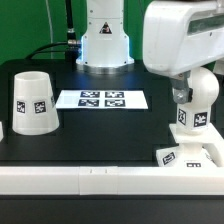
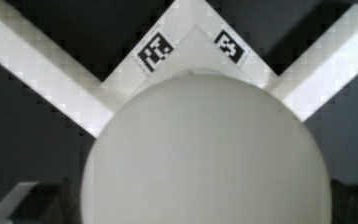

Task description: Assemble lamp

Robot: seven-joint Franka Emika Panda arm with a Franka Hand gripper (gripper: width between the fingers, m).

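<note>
While hand (image 1: 189, 93) gapes at bulb (image 2: 194, 150), shade (image 1: 35, 100), base (image 1: 187, 155) show b/w tags.

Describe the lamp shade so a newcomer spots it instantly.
On the black table, find the marker board lying flat mid-table. The shade stands alone on the exterior view's left of it. It is a tall tapered cup, narrower on top; the round bulb and flat base sit at that view's right.

White tapered shade (image 1: 33, 102) stands wide end down, at the exterior view's left. Round bulb (image 1: 198, 102) stands upright at the right, with flat square base (image 1: 188, 155) beneath it.
</note>
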